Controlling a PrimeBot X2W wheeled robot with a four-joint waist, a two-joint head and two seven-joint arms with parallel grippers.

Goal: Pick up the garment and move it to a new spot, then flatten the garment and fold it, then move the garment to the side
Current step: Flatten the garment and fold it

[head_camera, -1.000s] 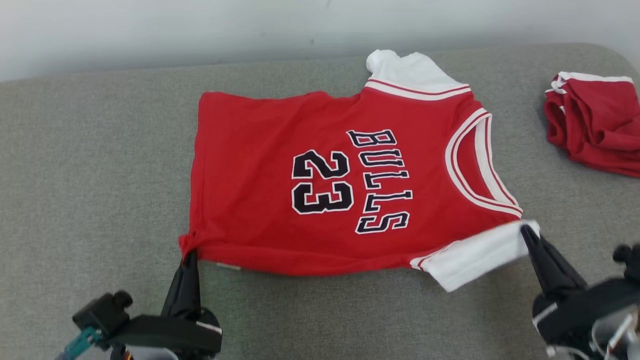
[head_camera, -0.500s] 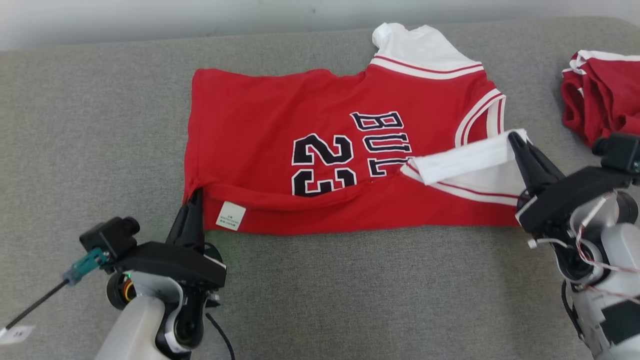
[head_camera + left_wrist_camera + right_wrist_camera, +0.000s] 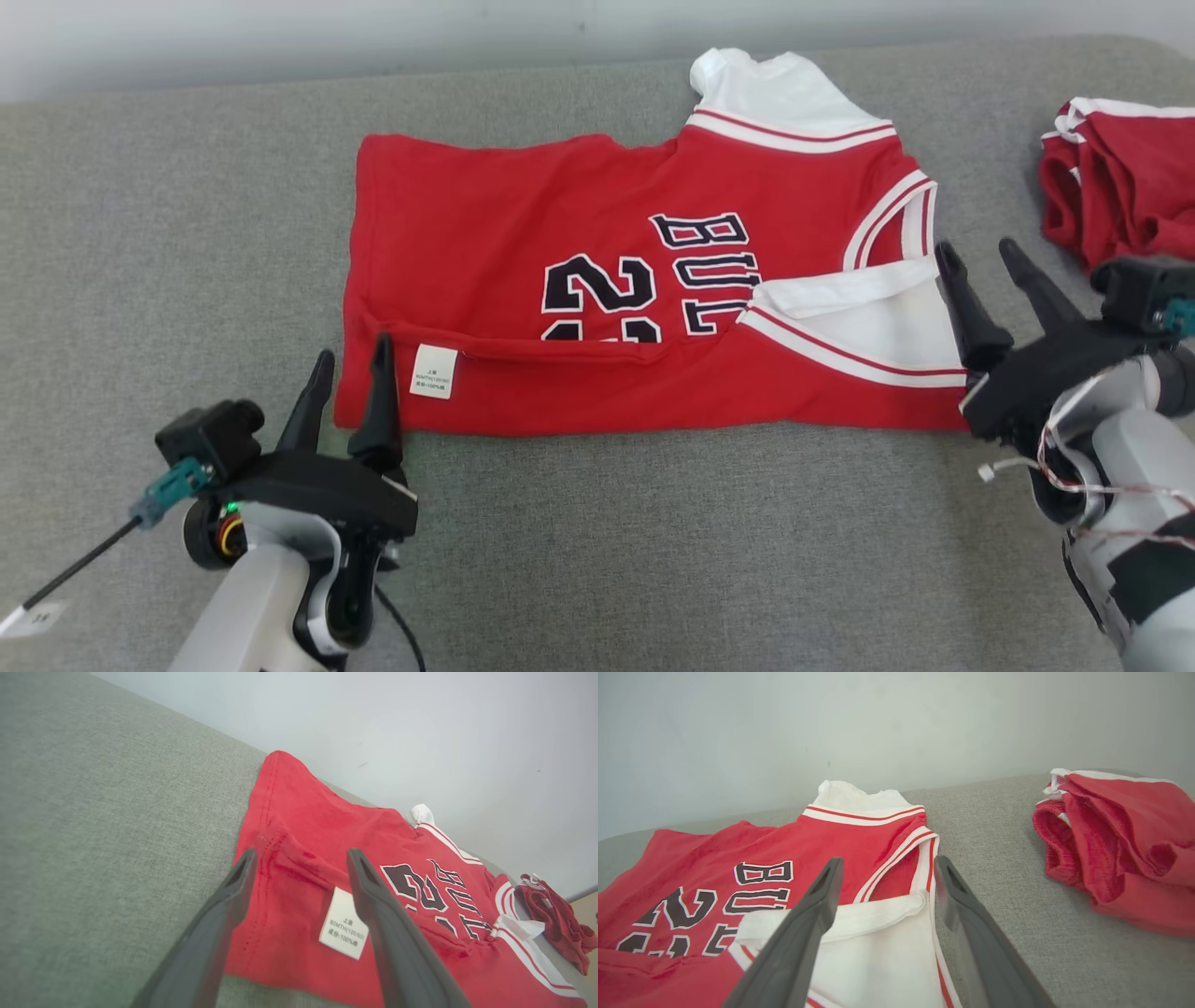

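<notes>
Surface (image 3: 653,541) of grey woven fabric, pale wall (image 3: 280,37) behind, garment (image 3: 523,215) atop

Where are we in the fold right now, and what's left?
Done: the jersey lies spread on the grey cushion, its near edge folded over the lettering. In hand: nothing; left gripper and right gripper stand open at its two ends. Left: further folding, then moving it aside.

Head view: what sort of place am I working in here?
Probably an indoor clothes-folding test setup: a grey fabric surface, a bare pale wall behind it, and a jersey plus a bunched red garment laid out.
</notes>
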